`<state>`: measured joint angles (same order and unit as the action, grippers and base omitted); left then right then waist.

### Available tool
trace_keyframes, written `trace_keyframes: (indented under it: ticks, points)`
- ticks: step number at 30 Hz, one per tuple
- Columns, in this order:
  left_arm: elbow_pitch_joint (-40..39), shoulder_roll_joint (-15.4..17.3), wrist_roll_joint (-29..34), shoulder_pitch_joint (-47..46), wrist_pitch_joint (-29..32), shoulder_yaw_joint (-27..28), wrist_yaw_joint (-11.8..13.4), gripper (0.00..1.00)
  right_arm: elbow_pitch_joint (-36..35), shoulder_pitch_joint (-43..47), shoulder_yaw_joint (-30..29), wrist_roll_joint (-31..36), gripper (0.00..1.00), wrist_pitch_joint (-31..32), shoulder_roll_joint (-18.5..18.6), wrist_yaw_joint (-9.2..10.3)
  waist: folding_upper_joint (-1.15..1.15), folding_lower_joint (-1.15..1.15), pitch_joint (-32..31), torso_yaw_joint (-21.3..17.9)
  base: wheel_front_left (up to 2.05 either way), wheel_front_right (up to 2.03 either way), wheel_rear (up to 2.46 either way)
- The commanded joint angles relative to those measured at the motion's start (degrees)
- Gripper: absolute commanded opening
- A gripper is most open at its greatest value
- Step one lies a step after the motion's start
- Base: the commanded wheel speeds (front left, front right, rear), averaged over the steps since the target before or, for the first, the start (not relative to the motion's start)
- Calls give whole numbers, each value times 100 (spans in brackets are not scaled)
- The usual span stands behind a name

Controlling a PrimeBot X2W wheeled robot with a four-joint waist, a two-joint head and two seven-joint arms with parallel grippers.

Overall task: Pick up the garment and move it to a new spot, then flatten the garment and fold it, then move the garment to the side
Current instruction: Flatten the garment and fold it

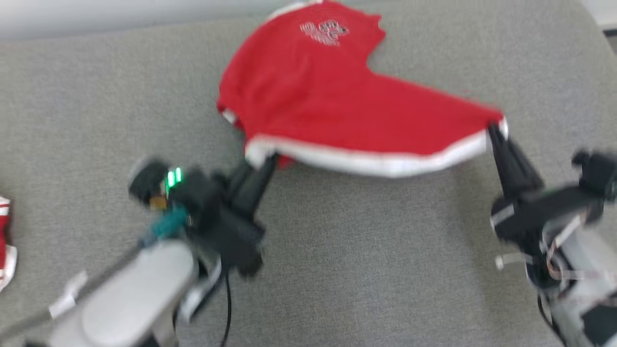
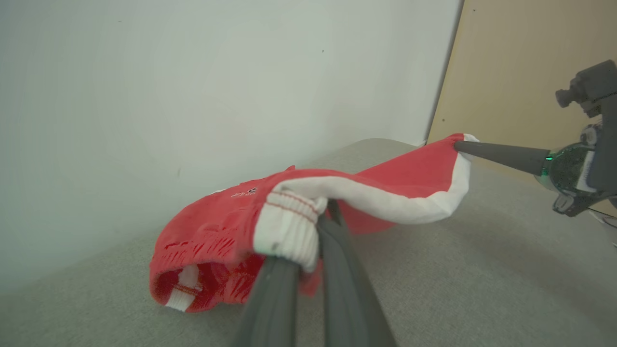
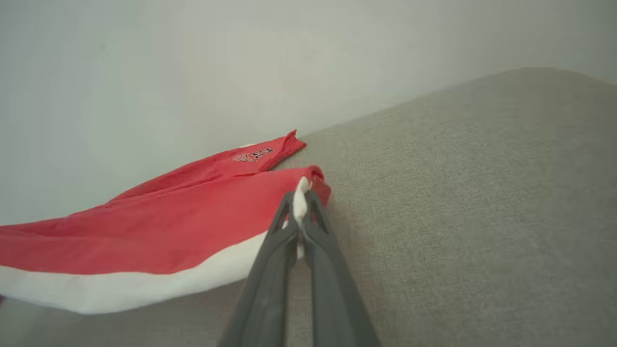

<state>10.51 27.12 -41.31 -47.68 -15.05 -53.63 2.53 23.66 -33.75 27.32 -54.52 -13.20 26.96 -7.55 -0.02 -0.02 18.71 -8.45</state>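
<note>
At the far left edge of the head view, a second red-and-white cloth (image 1: 5,241) lies on the grey fabric surface (image 1: 366,270), well apart from everything else. To its right, in the lower left of the frame, the left gripper (image 1: 267,161) reaches up the picture. It is closed on the near left corner of the red garment (image 1: 328,96), where the ribbed white band bunches over its fingers (image 2: 284,289) in the left wrist view.

The garment spreads across the upper middle of the head view. Its far part, with the printed logo (image 1: 325,33), lies on the surface close to the pale wall (image 2: 193,86). Its white-edged near hem (image 1: 376,164) is stretched between the two grippers and sags slightly in the middle. The left wrist view shows this hem raised off the surface.

At the right of the frame, the right gripper (image 1: 494,129) is clamped shut on the other white corner, the cloth pinched between its fingertips. A beige panel (image 2: 530,72) stands behind it in the upper right of the left wrist view.
</note>
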Motion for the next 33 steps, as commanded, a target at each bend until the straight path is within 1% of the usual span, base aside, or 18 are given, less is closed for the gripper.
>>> trace_keyframes:
  ticks: [1, 6, 11, 19, 24, 29, 33]
  points:
    - [-90, 25, 65, 347, -18, 6, 32, 0, -103, 351, -122, 58, 0, 51, 29, 13, 2, 2, -209, 58, 0, 0, 0]
    - [-220, -35, 311, 1251, -18, -124, 55, 0, -427, 1335, -605, 303, 0, 205, -80, 13, 2, 2, -373, 89, 0, 0, 0]
    - [-197, -144, 600, 1947, -18, -166, -19, 0, -702, 2218, -1074, 627, 0, 424, -318, 13, 2, 2, -533, 150, 0, 0, 0]
    - [0, -185, 1035, 2627, -19, -169, -204, 0, -1158, 3423, -1927, 1101, 0, 927, -769, 13, 2, 2, -771, 260, 0, 0, 0]
    - [37, -222, 1176, 2910, -19, -24, -321, 0, -1700, 4095, -2392, 1318, 0, 1304, -1065, 13, 2, 2, -886, 370, 0, 0, 0]
    - [0, -311, 1377, 2984, -19, 126, -393, 0, -2230, 4237, -2819, 1501, 0, 1605, -1306, 13, 2, 2, -901, 445, 0, 0, 0]
    - [-129, -439, 1557, 2943, -19, 243, -482, 0, -2473, 3933, -3141, 1536, 0, 1871, -1308, 13, 2, 2, -941, 518, 0, 0, 0]
